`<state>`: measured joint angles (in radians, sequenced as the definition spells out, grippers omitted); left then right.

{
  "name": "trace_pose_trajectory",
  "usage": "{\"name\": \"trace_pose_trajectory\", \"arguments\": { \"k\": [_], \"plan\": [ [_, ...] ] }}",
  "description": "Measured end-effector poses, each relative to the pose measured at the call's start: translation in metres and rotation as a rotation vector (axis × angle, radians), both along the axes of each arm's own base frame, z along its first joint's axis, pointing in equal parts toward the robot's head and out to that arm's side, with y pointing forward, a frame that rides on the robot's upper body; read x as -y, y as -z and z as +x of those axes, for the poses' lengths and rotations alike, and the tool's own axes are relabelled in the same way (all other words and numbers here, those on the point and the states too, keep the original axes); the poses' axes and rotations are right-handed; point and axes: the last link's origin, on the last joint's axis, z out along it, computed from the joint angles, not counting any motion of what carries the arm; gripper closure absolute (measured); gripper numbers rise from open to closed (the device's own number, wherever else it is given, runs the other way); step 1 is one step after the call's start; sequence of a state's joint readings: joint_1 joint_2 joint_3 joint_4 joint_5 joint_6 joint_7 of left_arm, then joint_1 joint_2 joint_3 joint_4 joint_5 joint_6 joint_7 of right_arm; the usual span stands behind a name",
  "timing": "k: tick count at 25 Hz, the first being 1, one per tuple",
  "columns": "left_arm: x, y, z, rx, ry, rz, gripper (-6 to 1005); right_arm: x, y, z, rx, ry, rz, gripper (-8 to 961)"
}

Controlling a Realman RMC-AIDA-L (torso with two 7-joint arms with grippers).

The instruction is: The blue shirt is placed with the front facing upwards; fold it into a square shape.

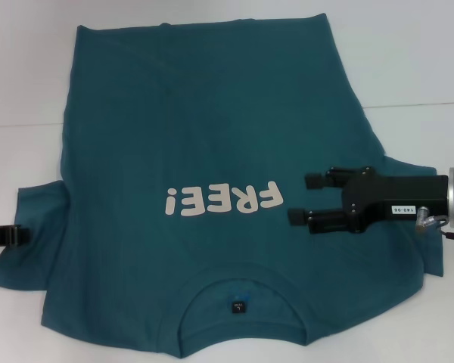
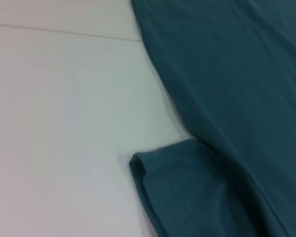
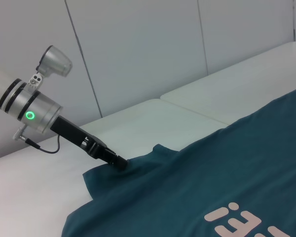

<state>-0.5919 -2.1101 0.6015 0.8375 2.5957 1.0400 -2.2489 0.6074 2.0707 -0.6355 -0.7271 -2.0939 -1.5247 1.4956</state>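
We judge the fold as barely begun: the shirt [image 1: 212, 174] lies spread front-up across the middle of the white counter [image 1: 30, 68], its collar toward the near edge and its hem toward the far edge, with no completed fold that we can make out. Both sleeves look out of flat, the one toward the right edge drawn partly in under the body, the one toward the left edge bunched where the left gripper [image 1: 11, 236] meets it. That gripper's tip sits at the cuff near the counter's left edge; in the right wrist view it [image 3: 119, 163] presses into the sleeve edge and seems to pinch it, though we cannot tell for certain how its fingers stand. The right gripper [image 1: 303, 199] hovers over the chest beside the lettering, its 2 fingers [image 1: 315, 181] spread apart with nothing between them. Left to do, by our reckoning: both sleeves and sides folded in, then the length folded up into a square. Readable writing: white "FREE!" on the chest, upside down from the head view. The small dark neck label [image 1: 237, 305] and the white sticker on the right gripper are too small to read.
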Motion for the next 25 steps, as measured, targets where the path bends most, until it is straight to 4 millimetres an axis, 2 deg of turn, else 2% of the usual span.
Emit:
{"name": "trace_pose_trajectory", "arguments": {
  "k": [4,12,25],
  "plan": [
    [0.002,-0.010,0.002,-0.012,0.009,0.030,963,-0.001,-0.004,0.002,-0.016,0.013,0.020,34],
    [0.004,-0.021,0.011,-0.018,0.035,0.049,961,0.000,-0.021,0.008,-0.086,0.052,0.079,33],
    [0.000,-0.049,0.045,-0.028,0.090,0.054,961,0.015,-0.047,0.025,-0.192,0.088,0.156,33]
  ]
}}
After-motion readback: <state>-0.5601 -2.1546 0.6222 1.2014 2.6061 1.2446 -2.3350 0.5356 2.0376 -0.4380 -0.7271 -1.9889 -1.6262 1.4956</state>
